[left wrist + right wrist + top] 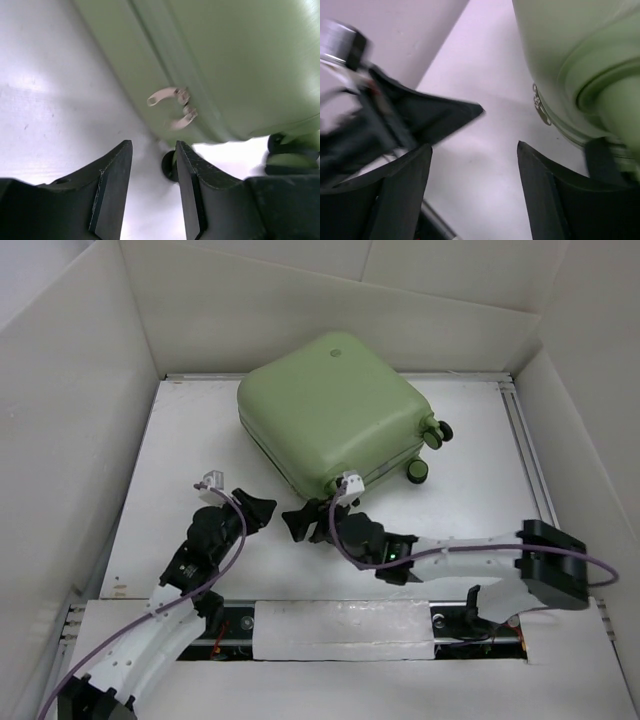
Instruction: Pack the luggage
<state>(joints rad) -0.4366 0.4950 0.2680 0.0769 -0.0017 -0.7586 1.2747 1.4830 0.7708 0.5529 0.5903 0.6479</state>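
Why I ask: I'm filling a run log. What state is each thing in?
luggage: closed, lying flat on the table.
zipper pulls: side by side on the seam.
left gripper: open, empty, facing the zipper pulls.
right gripper: open, empty, beside the luggage's near corner.

Luggage [335, 410] blocks surface [190, 450] rear-centre; bare lanes either side, white walls [70, 420] beyond. Left pincer [258, 510], right pincer [300, 523] crowd its near corner.
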